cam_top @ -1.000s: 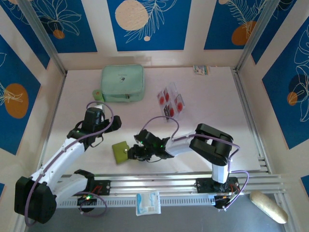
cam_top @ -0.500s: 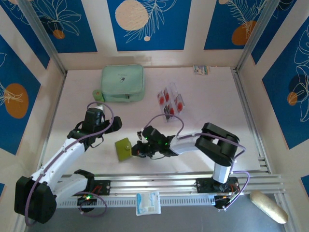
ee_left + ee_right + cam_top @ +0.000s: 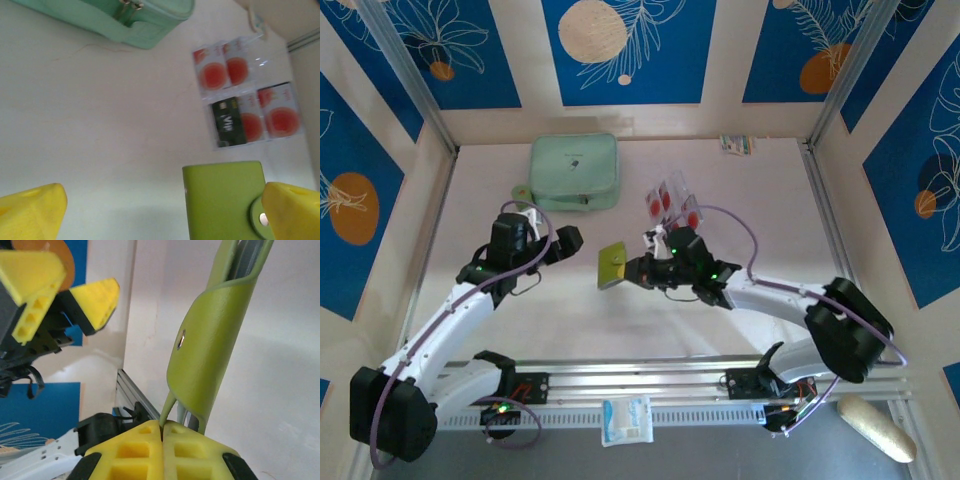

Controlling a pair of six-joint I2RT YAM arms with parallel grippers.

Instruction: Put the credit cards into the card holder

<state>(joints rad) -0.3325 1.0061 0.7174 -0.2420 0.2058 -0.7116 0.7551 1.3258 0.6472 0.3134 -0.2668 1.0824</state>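
Toward the credit cards (image 3: 670,203) — card holder (image 3: 612,267) has moved.

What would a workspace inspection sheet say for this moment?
Surface: pale table, no spills seen.
Job's things: card holder held by its flap; credit cards standing in a clear plastic stand beyond it.
Clutter: mint zip case and small green roll at the far left.
Claws: left claw open, empty; right claw shut on the card holder.
Cables: purple cable arches beside the credit cards.
Surroundings: blue patterned walls.
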